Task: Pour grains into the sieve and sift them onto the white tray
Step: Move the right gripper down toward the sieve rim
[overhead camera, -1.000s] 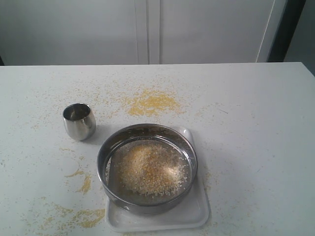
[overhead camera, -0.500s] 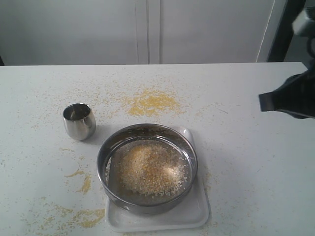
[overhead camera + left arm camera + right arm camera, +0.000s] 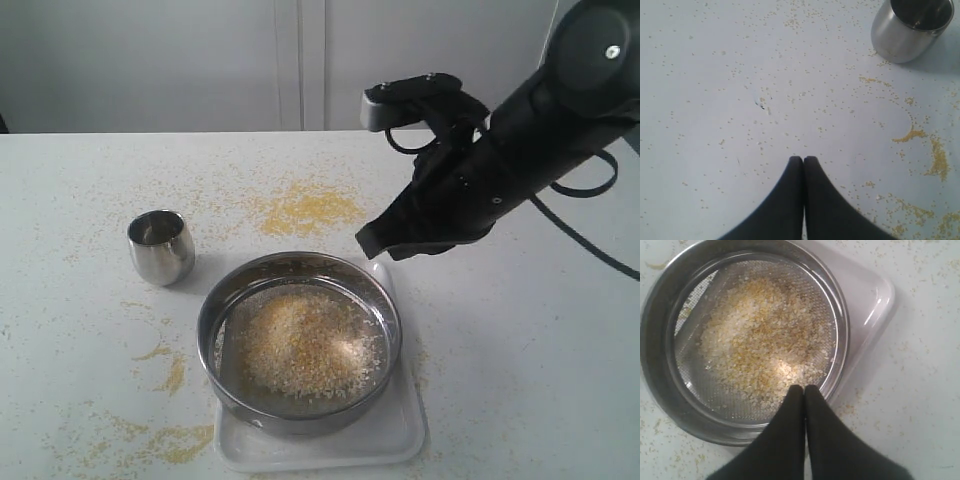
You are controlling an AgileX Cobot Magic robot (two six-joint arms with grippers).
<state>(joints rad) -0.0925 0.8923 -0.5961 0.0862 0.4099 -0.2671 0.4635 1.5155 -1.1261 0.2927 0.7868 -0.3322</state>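
Grains heap in the sieve atop the white tray.

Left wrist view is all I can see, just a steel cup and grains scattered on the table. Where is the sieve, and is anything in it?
Observer: The sieve stands on the white tray, and a heap of grains lies on its mesh.
Operator: And where is the right arm?
Observer: The right gripper is shut and empty. It hangs over the sieve's rim.
Operator: Is there any spill that I can't see?
Observer: Yes. A yellow spill lies on the table, on the far side of the sieve.
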